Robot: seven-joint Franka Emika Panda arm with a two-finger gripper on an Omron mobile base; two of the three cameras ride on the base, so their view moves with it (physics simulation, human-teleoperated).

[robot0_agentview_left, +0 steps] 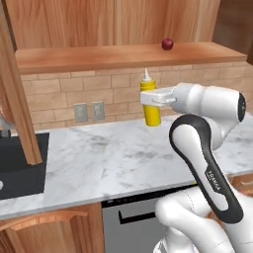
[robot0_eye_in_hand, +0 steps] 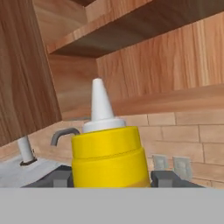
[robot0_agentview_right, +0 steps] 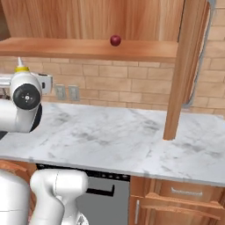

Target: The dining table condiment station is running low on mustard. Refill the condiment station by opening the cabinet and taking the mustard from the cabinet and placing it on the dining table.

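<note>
Above the marble surface (robot0_agentview_left: 113,158), I have the hand (robot0_agentview_left: 150,97) clenched around the mustard (robot0_agentview_left: 151,106), which hangs upright in the air, clear of the surface and in front of the brick backsplash. On my hand view the yellow bottle (robot0_eye_in_hand: 109,157) sits between the two dark fingers (robot0_eye_in_hand: 164,178), white nozzle pointing up. Higher up, the cabinet (robot0_agentview_left: 118,54) stands open, with a small dark red fruit (robot0_agentview_left: 167,44) resting on its shelf. A black sink (robot0_agentview_left: 22,165) lies to the left.
</note>
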